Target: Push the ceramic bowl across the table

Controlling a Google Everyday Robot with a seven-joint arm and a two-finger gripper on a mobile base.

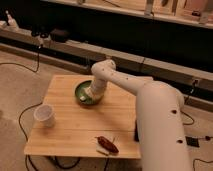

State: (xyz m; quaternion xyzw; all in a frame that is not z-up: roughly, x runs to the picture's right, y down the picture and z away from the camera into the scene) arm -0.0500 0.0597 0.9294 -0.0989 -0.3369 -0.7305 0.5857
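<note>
The dark green ceramic bowl sits on the light wooden table, toward its far middle. My white arm reaches from the right over the table. My gripper hangs down from the wrist into the right half of the bowl, touching or just above its inside. The bowl's right rim is hidden behind the gripper.
A white cup stands at the table's left edge. A dark red-brown object lies near the front edge. A dark shelf bench runs behind the table. Cables lie on the floor at the left.
</note>
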